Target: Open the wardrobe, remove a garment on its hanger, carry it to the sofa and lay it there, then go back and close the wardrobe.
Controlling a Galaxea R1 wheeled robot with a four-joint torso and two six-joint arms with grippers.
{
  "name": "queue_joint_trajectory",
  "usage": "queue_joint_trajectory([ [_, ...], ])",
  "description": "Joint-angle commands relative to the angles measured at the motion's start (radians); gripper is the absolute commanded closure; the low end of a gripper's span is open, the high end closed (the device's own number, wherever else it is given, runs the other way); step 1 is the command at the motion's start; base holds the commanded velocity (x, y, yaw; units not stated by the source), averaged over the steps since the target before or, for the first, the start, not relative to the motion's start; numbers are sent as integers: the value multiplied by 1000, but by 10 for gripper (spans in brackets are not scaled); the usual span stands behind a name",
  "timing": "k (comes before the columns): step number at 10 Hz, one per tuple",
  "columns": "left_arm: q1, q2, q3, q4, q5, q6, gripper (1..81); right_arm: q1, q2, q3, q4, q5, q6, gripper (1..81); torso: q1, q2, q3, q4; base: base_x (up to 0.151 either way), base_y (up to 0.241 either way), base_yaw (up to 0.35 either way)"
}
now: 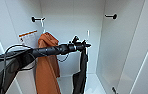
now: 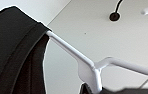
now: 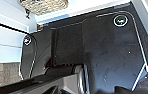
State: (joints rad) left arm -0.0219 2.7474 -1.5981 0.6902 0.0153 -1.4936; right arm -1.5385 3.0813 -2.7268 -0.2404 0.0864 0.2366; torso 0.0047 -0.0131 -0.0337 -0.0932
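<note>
Inside the open wardrobe (image 1: 72, 15), my left gripper (image 1: 86, 45) pinches the white hanger (image 1: 87, 35), its black garment (image 1: 81, 72) dangling beside an orange one (image 1: 47, 65).

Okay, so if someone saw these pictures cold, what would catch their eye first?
Probably the long orange hooded garment, hanging from a black wall hook at the left inside the open white wardrobe. Next, the robot's left arm reaching in from the left, its end effector at the white hanger that carries the limp black garment, further right.
</note>
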Motion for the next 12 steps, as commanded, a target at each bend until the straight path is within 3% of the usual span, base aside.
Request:
queue_joint_trajectory([
  [1, -194, -12, 1, 14, -31, 7, 811, 31, 6, 7, -8, -51, 0, 10, 0, 0, 0, 0, -133, 0, 0],
  [12, -160, -18, 24, 14, -38, 13, 811, 28, 6, 7, -10, -50, 0, 10, -3, -1, 0, 0, -125, -28, 0],
])
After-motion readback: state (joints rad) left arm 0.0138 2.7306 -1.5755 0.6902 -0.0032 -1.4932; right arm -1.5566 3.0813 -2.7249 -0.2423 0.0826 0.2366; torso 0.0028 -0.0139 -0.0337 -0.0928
